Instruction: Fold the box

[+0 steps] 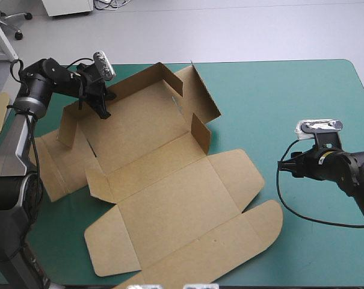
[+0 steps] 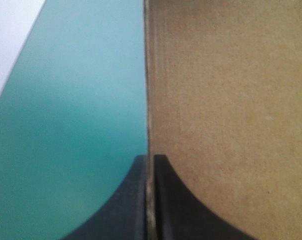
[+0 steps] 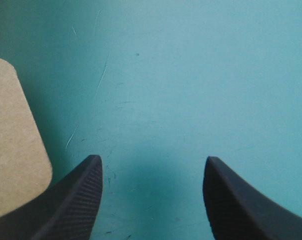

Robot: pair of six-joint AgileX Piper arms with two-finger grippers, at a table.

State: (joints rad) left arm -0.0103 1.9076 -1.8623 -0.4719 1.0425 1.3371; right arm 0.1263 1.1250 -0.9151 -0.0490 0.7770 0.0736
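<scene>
Your left end effector (image 2: 150, 159) grips a box (image 1: 163, 198) wall; the right end effector (image 3: 153, 165) stands open over the tabletop (image 1: 290, 102). The box's near edge is cut off.

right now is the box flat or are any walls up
Partly raised. On the box, far walls stand up, the left claw shut on one edge; near panels and flaps lie flat.

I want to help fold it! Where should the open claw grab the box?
Probably the rounded flap beside the right gripper, coming in from the table's right side. It lies flat with its free edge toward the open fingers, nothing on it. The left gripper holds a raised wall.
</scene>
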